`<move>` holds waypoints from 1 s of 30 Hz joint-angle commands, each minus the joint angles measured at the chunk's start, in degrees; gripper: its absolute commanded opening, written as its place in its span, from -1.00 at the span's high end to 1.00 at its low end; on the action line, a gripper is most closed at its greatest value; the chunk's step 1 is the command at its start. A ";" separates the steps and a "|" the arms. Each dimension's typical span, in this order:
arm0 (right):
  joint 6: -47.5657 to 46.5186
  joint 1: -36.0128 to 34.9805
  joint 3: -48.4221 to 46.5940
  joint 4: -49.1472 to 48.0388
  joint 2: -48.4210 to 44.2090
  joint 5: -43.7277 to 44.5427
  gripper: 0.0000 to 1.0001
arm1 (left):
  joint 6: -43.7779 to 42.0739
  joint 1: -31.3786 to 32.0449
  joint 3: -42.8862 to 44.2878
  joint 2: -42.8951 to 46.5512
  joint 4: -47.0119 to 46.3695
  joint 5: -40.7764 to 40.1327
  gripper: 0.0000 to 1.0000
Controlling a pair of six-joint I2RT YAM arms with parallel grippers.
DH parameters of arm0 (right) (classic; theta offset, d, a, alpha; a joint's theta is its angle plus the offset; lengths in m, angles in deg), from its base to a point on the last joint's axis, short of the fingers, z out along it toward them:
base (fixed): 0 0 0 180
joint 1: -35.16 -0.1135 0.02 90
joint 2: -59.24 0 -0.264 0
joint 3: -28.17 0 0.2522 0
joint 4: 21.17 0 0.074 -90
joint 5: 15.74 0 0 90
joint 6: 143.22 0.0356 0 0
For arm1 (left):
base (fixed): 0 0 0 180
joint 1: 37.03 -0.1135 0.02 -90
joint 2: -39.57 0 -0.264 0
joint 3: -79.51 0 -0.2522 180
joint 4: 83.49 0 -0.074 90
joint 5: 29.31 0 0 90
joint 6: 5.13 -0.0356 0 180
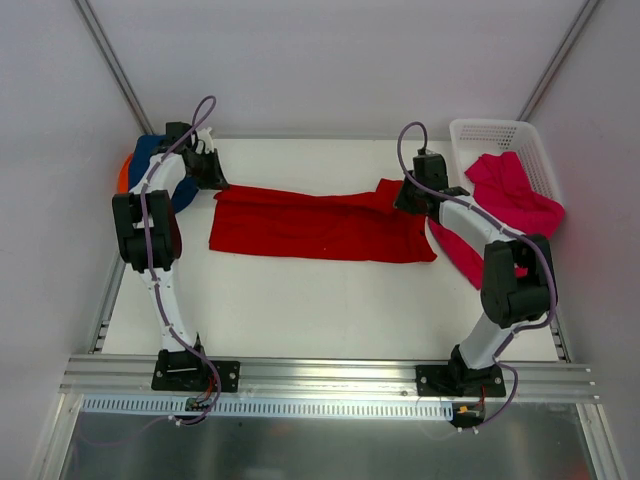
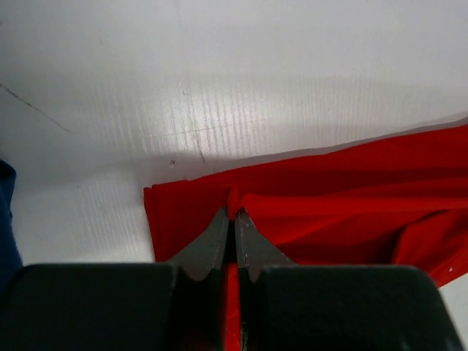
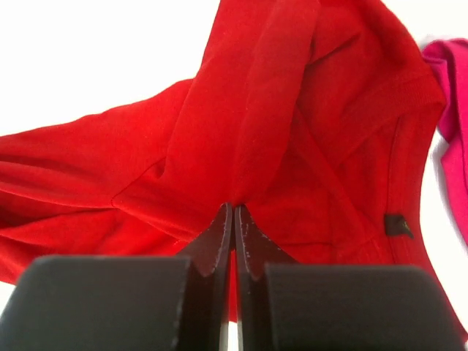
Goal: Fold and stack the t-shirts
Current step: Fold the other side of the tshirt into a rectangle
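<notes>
A bright red t-shirt [image 1: 320, 225] lies stretched in a long band across the middle of the white table [image 1: 330, 300]. My left gripper [image 1: 212, 178] is shut on its left end, a ridge of red cloth [image 2: 307, 205] pinched between the tips [image 2: 234, 213]. My right gripper [image 1: 407, 198] is shut on the shirt's right end [image 3: 292, 124], near the collar with a dark label [image 3: 395, 225]. A magenta-pink t-shirt [image 1: 515, 190] hangs out of the basket onto the table. Navy blue [image 1: 150, 150] and orange [image 1: 124, 172] t-shirts lie piled at the far left, behind the left arm.
A white lattice basket [image 1: 490, 130] stands at the far right corner. Grey walls close in the table on three sides, and a metal rail [image 1: 330, 375] carrying both arm bases runs along the near edge.
</notes>
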State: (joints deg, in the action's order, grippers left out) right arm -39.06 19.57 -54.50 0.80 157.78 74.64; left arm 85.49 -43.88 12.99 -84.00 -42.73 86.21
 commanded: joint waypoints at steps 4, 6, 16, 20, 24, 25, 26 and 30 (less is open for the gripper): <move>0.70 -0.40 3.50 -0.65 -6.08 1.90 0.99 | -1.50 -0.97 -2.95 7.64 -2.83 1.20 1.00; 0.88 -0.58 4.74 -0.91 -7.22 2.51 0.99 | -1.41 -0.80 -4.18 8.43 -3.18 0.94 1.00; 1.05 -0.75 9.40 -2.14 -5.82 3.40 0.99 | 1.84 -0.80 -7.35 9.48 -3.19 -3.37 -0.98; 1.31 -0.66 9.75 -1.53 -4.94 2.78 0.99 | 1.31 -0.79 -7.96 11.94 -3.19 -4.16 -0.98; 2.02 -0.93 11.85 0.14 -6.34 3.13 -0.21 | 1.05 -0.88 -8.14 15.71 -3.10 -4.51 -0.98; 2.19 -0.93 12.47 0.66 -6.87 3.48 -0.48 | 1.05 -0.88 -8.23 16.34 -3.19 -4.43 -0.98; 2.46 -1.10 13.00 1.19 -8.35 4.62 -0.68 | 1.13 -0.80 -8.23 17.04 -3.19 -4.51 -0.98; 3.16 -1.54 16.95 3.30 -13.62 6.55 -0.99 | 2.01 -0.88 -8.40 20.11 -3.10 -4.08 -0.98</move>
State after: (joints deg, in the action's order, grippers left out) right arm -37.12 18.58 -39.31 1.54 150.35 78.51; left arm 86.96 -44.27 4.60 -68.85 -45.18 82.45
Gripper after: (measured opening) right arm 0.991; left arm 0.990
